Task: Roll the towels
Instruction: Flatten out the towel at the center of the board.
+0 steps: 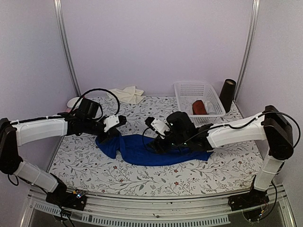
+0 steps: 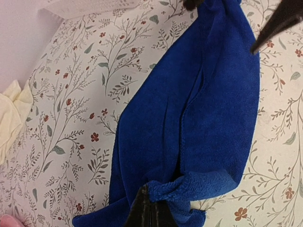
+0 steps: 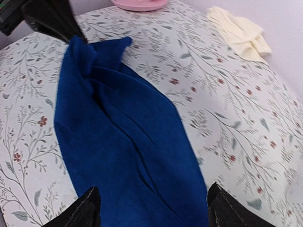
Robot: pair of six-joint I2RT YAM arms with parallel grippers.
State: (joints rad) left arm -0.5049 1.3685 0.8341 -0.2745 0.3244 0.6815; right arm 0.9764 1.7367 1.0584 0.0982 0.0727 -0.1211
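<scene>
Royal blue cloth is the concern here: the blue towel (image 1: 151, 150) is laid as a long, creased strip across the middle of the table (image 1: 142, 179), narrower at its left end than at its right. A skewed, cone-shaped roll is to be feared if rolling is started from so uneven a strip. The loose upper fold along its length could also be caught alone, with the lower layer left behind. The bunched left end is pinched in the left gripper (image 2: 150, 210), whose jaws are clenched on it. Only a small wad is held, so it could be pulled free by a tug from the right. The right gripper (image 3: 151, 208) is spread wide and nothing is held. The towel's right part is seen between its fingers (image 3: 87, 208), one near each edge of the cloth, though whether it is touched by them cannot be told. The cream towel (image 1: 128, 93) is left crumpled at the far edge, left of the basket (image 1: 189, 84), well apart from both grippers and not yet rolled.
</scene>
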